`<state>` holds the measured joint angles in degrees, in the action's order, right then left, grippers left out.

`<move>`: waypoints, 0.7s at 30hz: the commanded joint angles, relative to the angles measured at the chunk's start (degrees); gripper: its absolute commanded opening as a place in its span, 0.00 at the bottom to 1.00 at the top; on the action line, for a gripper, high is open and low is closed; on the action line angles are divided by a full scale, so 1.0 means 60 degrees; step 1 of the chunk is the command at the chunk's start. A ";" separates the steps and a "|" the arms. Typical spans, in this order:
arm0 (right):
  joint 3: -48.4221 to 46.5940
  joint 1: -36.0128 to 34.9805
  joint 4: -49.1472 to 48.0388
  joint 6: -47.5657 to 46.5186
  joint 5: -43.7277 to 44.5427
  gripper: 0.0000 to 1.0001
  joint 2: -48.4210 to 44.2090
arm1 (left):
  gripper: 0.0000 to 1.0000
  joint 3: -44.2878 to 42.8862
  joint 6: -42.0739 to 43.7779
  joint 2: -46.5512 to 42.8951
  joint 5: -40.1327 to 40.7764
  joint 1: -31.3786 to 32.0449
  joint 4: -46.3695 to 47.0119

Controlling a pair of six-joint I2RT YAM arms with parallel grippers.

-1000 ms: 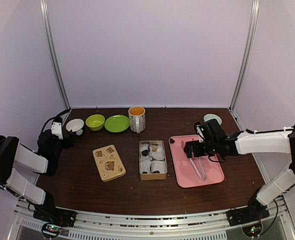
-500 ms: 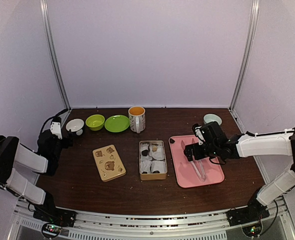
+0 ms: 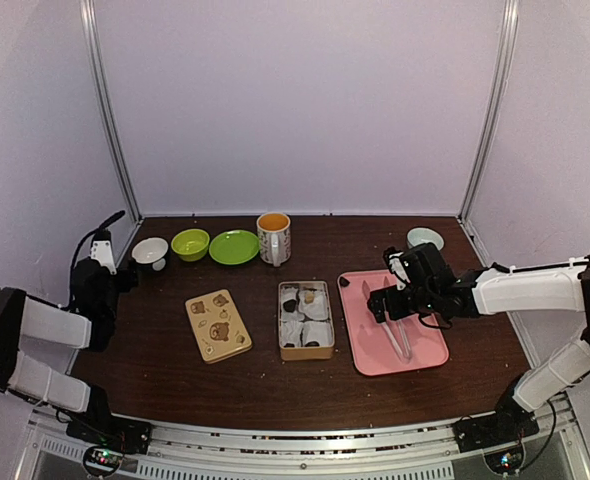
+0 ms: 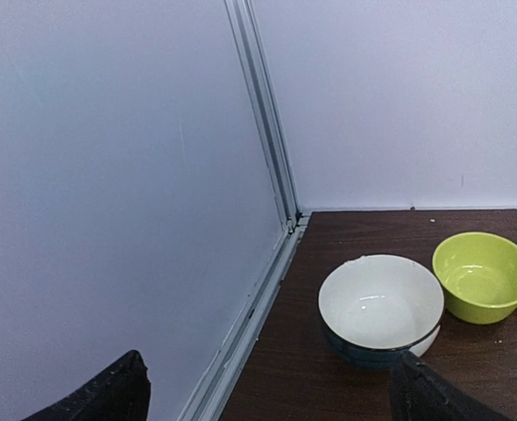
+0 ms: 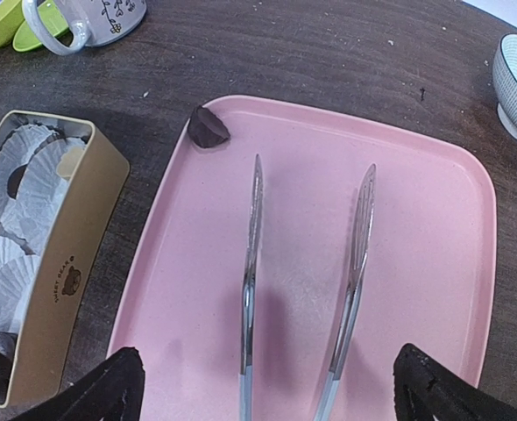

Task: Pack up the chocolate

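Right gripper (image 5: 267,390) hovers over the slim metal tongs (image 5: 251,254) on the flat pink tray (image 5: 434,219).
Its jaws gape fully, holding nothing; grasping the tongs looks next. One small dark brown chocolate lump (image 5: 208,129) sits at the tray's far-left corner, near the tan rectangular tin (image 5: 70,263). The left gripper (image 4: 272,399), lifted slightly, is likewise wide and empty.

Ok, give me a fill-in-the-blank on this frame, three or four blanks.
The metal tongs and one chocolate lie on a tray coloured ___.
The right pincer hangs above the tongs, jaws ___.
The left pincer faces a white bowl beside a bowl coloured ___.
Missing: pink; open; green.
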<state>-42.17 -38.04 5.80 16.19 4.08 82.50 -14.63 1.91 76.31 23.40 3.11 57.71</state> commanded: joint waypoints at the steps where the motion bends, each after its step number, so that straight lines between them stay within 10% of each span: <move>1: -0.0304 -0.0087 0.0074 -0.0276 -0.0097 1.00 -0.0187 | 0.98 -0.0762 -0.0208 -0.1596 0.0403 0.0178 -0.2371; 9: -0.1348 -0.0740 0.0302 0.0047 -0.0783 1.00 -0.0468 | 0.98 -0.2365 -0.3485 -0.3875 -0.0227 0.0192 -0.8355; 21: -0.3631 -0.2953 0.1249 0.0569 -0.0338 1.00 0.0799 | 0.98 -0.2597 -0.5285 -0.5028 -0.3955 0.0197 -1.1283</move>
<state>-61.28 -52.64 10.35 17.54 0.43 84.95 -28.45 -26.00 44.29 9.72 3.99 -1.69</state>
